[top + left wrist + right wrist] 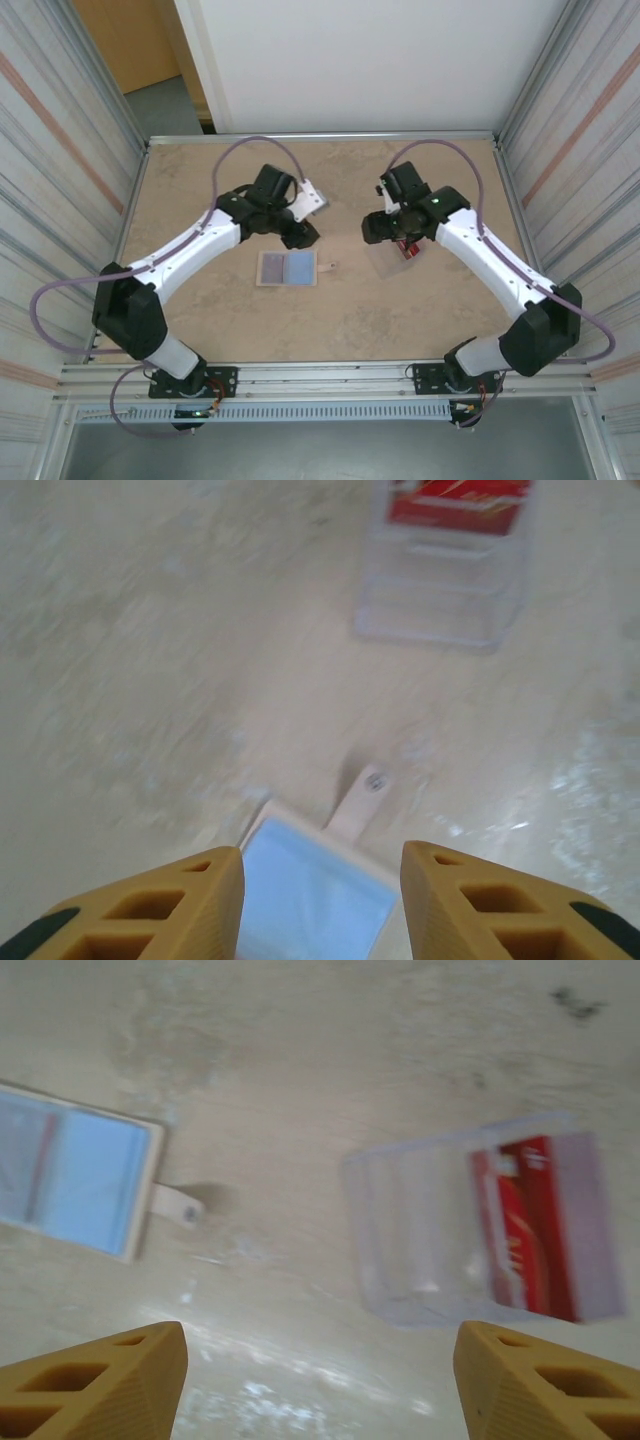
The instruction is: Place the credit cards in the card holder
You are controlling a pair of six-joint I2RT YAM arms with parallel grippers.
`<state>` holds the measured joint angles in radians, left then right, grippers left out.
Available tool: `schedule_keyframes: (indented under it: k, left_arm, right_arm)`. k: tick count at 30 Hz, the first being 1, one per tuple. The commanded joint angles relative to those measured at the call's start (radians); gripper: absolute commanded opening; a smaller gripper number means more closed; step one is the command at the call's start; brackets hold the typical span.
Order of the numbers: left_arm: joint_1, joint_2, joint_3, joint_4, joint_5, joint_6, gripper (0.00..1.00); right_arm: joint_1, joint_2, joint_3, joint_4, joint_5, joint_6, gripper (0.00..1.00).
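Red credit cards (525, 1225) lie in the clear case (410, 1260), three o'clock of the open card holder (288, 268). Your left gripper (320, 858) and right gripper (320, 1338) hang spread, empty. Next, I judge, pinch one card's edge.

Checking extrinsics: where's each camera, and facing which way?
Top external: above and behind the bases, facing down on the table; left arm and right arm whole.
Left wrist: looks across card holder toward clear case; tips of left gripper at bottom.
Right wrist: faces down at table; tips of right gripper at bottom.
Both wrist views share card holder, case, red card.
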<state>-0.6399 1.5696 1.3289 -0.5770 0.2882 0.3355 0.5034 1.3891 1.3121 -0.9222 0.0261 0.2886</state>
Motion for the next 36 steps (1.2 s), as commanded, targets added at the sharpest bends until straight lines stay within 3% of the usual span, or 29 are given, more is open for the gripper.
schedule_keyframes:
  k: [1, 10, 14, 19, 36]
  left_arm:
    - [-0.046, 0.074, 0.086, 0.006, 0.056, 0.021, 0.44]
    - [-0.186, 0.360, 0.402, -0.054, 0.032, -0.119, 0.25]
    - [-0.238, 0.461, 0.509, -0.090, -0.014, -0.122, 0.17]
    - [-0.269, 0.574, 0.600, -0.130, 0.004, -0.133, 0.00]
    - [-0.263, 0.746, 0.675, -0.153, 0.049, -0.192, 0.00]
  right_arm:
    - [-0.084, -0.048, 0.012, -0.119, 0.010, -0.123, 0.74]
    - [-0.343, -0.055, -0.037, -0.091, -0.148, -0.206, 0.79]
    - [-0.390, -0.039, -0.069, -0.036, -0.183, -0.223, 0.79]
    - [-0.408, -0.008, -0.105, 0.018, -0.200, -0.227, 0.78]
    - [-0.446, 0.120, -0.192, 0.150, -0.302, -0.215, 0.69]
